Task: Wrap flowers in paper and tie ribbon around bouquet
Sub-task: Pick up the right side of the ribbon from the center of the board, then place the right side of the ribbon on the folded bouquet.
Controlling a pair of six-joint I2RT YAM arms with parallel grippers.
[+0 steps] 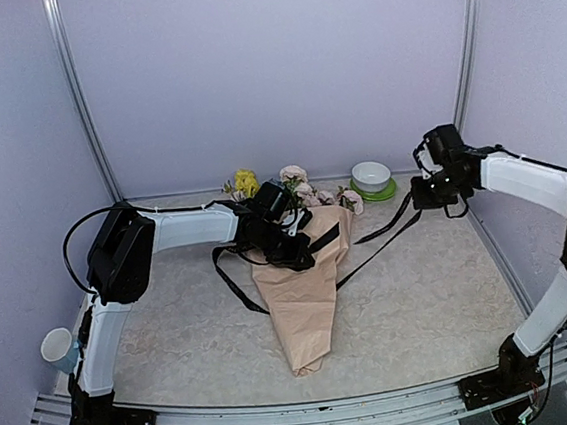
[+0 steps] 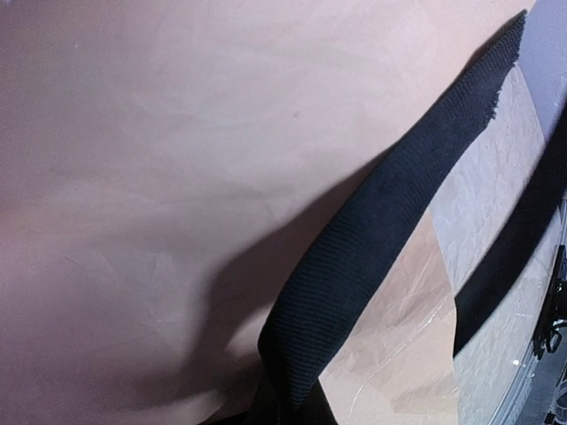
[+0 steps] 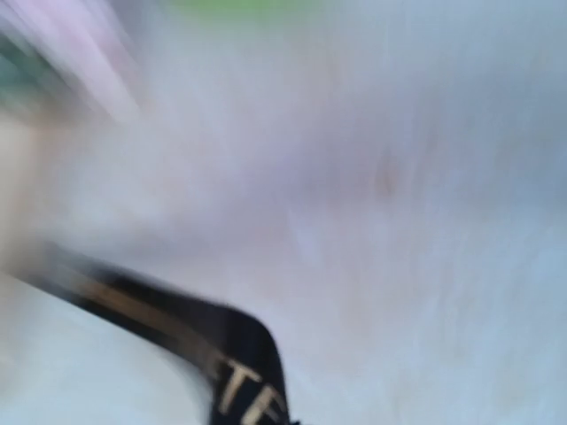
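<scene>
Top external view: the bouquet (image 1: 302, 301) lies mid-table, its peach cone tip pointing near and the flowers (image 1: 295, 176) at the far end. The left gripper (image 1: 291, 242) sits closed over the cone's far part, where the ribbon (image 1: 326, 236) crosses it. The right gripper (image 1: 421, 199), raised at the far right, is closed on the ribbon, whose strands slope down left to the cone.
</scene>
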